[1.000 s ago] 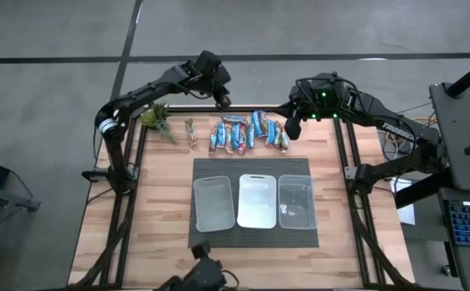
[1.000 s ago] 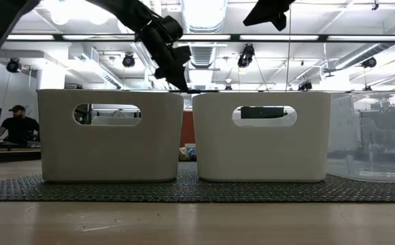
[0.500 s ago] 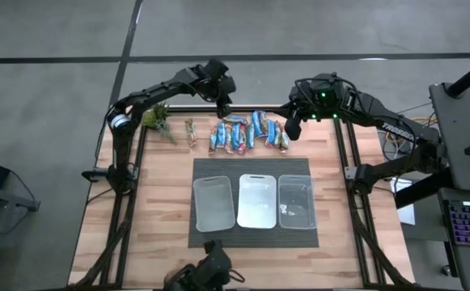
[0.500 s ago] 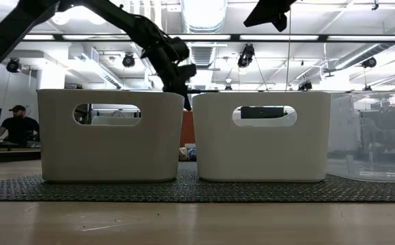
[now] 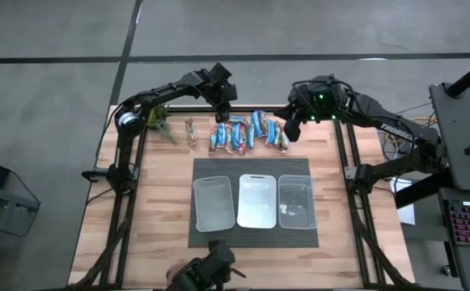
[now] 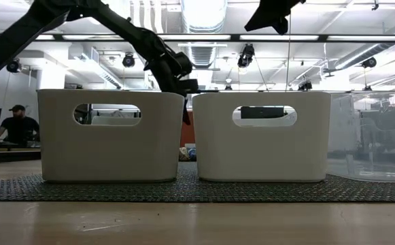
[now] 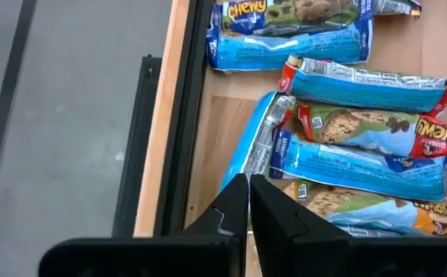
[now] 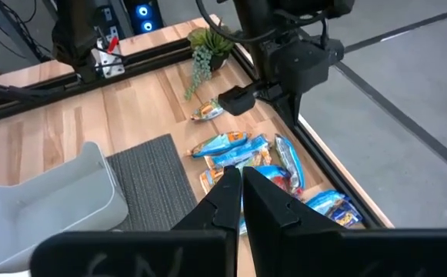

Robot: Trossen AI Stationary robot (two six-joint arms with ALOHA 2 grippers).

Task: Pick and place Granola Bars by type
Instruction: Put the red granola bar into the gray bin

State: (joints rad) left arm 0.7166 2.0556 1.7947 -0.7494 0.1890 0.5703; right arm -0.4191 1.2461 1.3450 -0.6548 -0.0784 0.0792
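Two black arms rise from the table's left and right sides, each built of slim matte tubes joined by chunky rounded housings. The left arm (image 5: 150, 95) has a silver ring at one joint. The right arm (image 5: 380, 121) shows small green lights near its wrist and white lettering along the forearm, too small to read. Each ends in two flat, tapered black fingers (image 7: 235, 204).

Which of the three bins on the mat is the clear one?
The bin nearest the right arm: its walls are see-through, showing the dark mat beneath, while the middle bin and the left bin are opaque white.
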